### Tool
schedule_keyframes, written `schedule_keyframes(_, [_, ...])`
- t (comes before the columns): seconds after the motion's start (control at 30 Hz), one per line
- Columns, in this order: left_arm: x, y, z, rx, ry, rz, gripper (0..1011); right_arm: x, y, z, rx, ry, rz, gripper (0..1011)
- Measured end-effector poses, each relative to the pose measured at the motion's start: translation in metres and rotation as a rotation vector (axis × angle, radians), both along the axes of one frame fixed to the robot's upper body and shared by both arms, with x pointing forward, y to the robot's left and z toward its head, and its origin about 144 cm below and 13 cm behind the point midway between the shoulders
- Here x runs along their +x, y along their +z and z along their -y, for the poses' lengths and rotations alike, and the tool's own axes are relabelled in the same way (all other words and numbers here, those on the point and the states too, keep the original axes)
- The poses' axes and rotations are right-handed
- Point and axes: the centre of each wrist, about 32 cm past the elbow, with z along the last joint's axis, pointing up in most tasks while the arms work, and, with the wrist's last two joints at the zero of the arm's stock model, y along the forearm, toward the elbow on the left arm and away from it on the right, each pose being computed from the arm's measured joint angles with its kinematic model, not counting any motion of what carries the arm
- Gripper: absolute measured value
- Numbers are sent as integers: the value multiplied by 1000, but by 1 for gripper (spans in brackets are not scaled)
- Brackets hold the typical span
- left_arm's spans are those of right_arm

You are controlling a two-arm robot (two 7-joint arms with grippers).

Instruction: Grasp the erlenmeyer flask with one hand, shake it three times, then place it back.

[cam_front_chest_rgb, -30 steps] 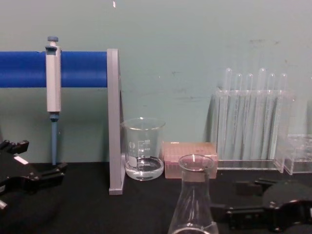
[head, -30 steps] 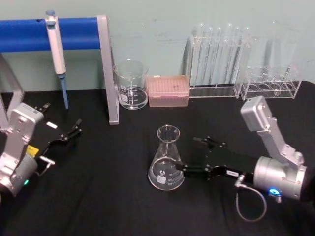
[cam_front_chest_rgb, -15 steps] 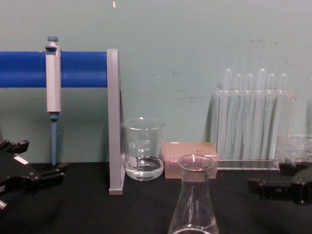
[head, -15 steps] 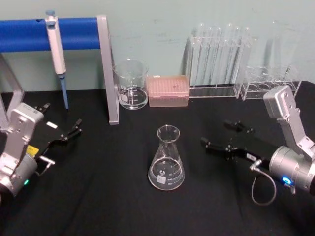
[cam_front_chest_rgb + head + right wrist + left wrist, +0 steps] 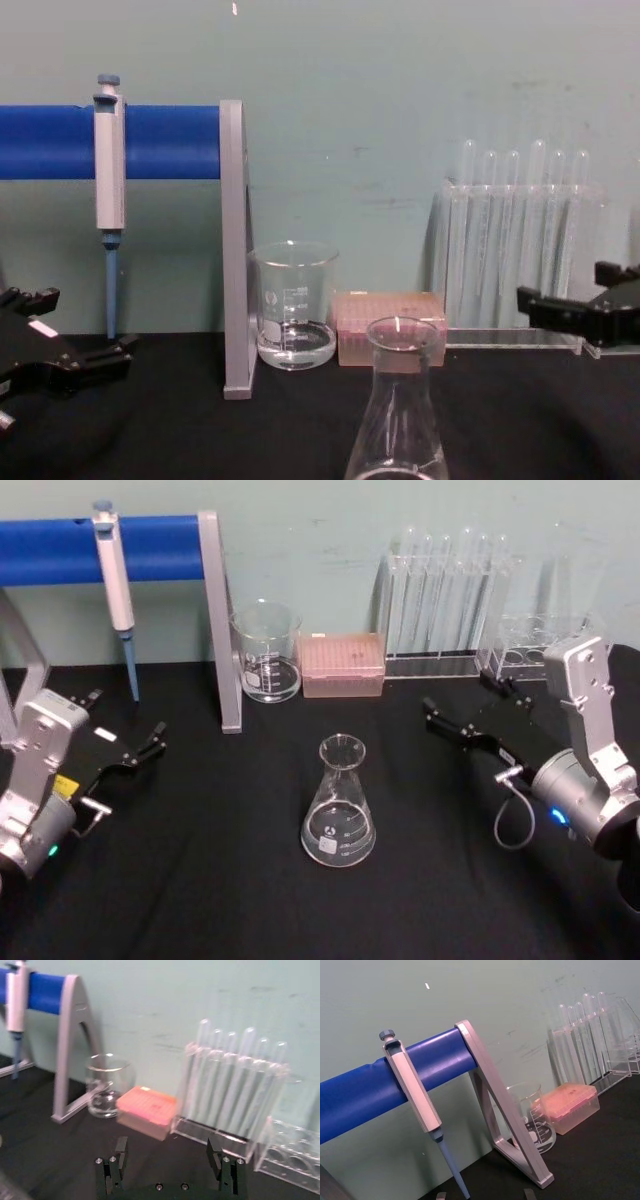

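Clear glass conical flask [image 5: 338,805] stands upright & free mid black surface [image 5: 220,900]. Right black gripper [image 5: 462,714], fingers spread w/ nothing held, has pulled back well apart toward the test-tube rack [image 5: 440,600] — looks like release done, task prob. finished. Left gripper [image 5: 140,748] parked far left, fingers parted.

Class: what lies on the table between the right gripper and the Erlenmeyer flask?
Nothing: bare black cloth separates the right gripper from the flask, seen in the head view.

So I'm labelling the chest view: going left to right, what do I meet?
Left claw → pipette → grey stand post → beaker → erlenmeyer flask → test tubes → right claw.
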Motion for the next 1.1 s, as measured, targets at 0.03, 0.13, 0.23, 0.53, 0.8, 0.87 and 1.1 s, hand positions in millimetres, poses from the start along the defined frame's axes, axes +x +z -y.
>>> schedule_keyframes(0.03, [0, 0, 0, 0, 0, 0, 1001, 1, -2, -1, 4, -24, 14, 1003])
schedule_keyframes(0.13, [0, 0, 0, 0, 0, 0, 1001, 3, -6, -3, 8, -61, 27, 1003])
schedule_keyframes(0.23, [0, 0, 0, 0, 0, 0, 1001, 6, -13, -3, 13, -122, 29, 1003])
schedule_keyframes(0.53, [0, 0, 0, 0, 0, 0, 1001, 9, -31, -5, 13, -213, -2, 1002])
schedule_keyframes(0.8, [0, 0, 0, 0, 0, 0, 1001, 8, -40, -4, 6, -229, -36, 1003])
schedule_keyframes(0.87, [0, 0, 0, 0, 0, 0, 1001, 8, -42, -4, 5, -230, -44, 1003])
schedule_keyframes(1.1, [0, 0, 0, 0, 0, 0, 1001, 7, -43, -4, 5, -228, -61, 1003])
